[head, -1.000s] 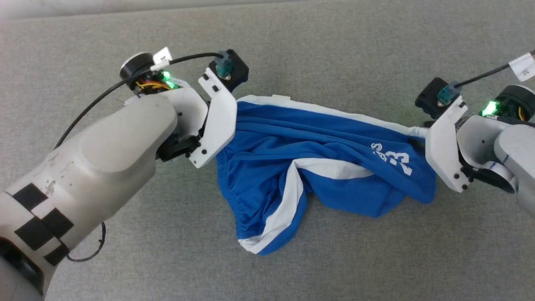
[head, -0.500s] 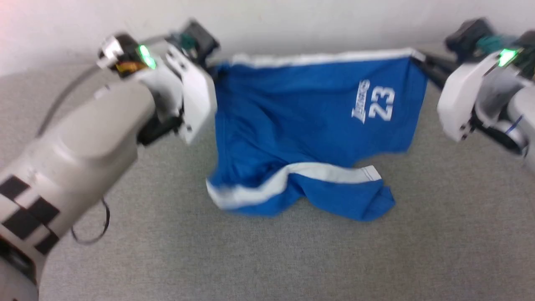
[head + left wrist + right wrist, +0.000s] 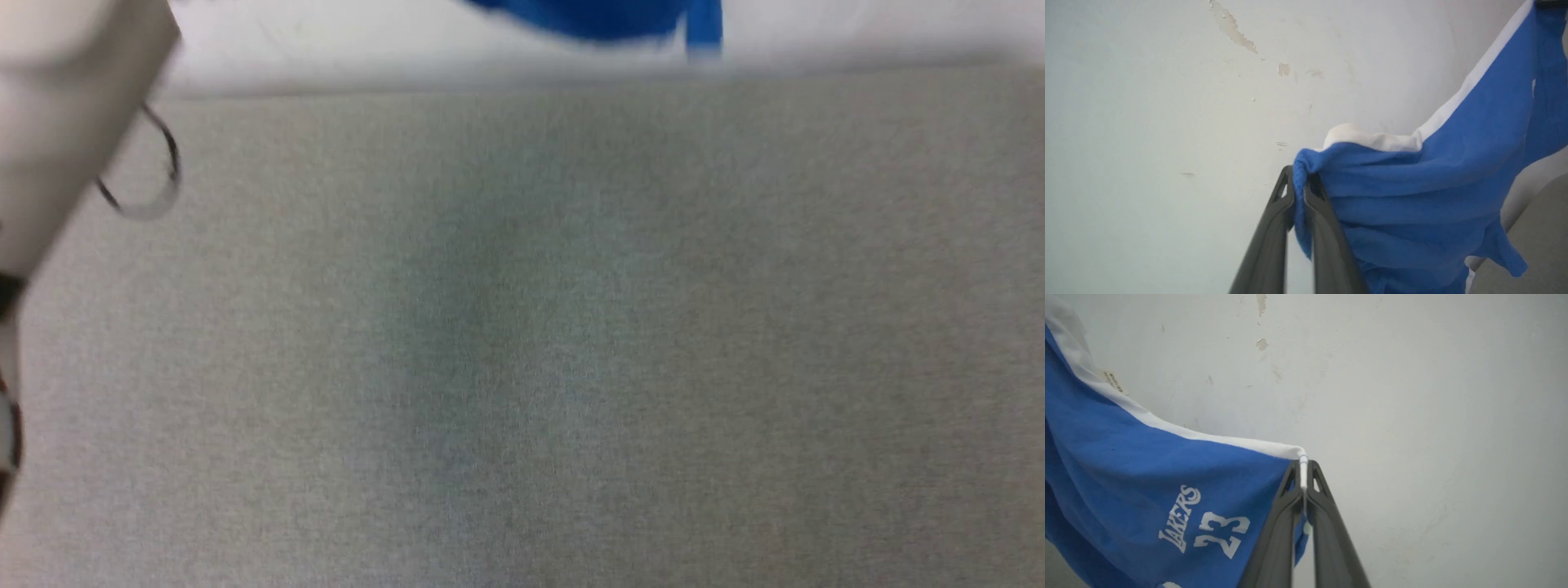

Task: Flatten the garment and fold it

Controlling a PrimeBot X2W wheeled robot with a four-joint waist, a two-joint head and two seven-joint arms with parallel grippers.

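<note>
- Holds the garment (image 3: pixel 1433 196) in the air before the pale wall (image 3: pixel 1147 122), well above the grey surface (image 3: pixel 522 327).
- Pinches a bunched blue corner in the left gripper (image 3: pixel 1299 179), closed tight on the cloth.
- Pinches the white-striped corner near the "Lakers 23" print (image 3: pixel 1204 526) in the right gripper (image 3: pixel 1303 467), closed likewise.
- Probably held so to let the weight pull out creases before laying flat.

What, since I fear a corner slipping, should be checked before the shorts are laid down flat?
1. Left claw grip on the shorts: ok, shut on a bunched blue edge.
2. Right claw grip: ok, shut on the white-trimmed corner.
3. Shorts lifted off the grey surface: ok, the hem hangs against the wall.
4. Fabric smooth: not ok, folds gather near the left claw.
5. Edge taut between the claws: cannot tell.
</note>
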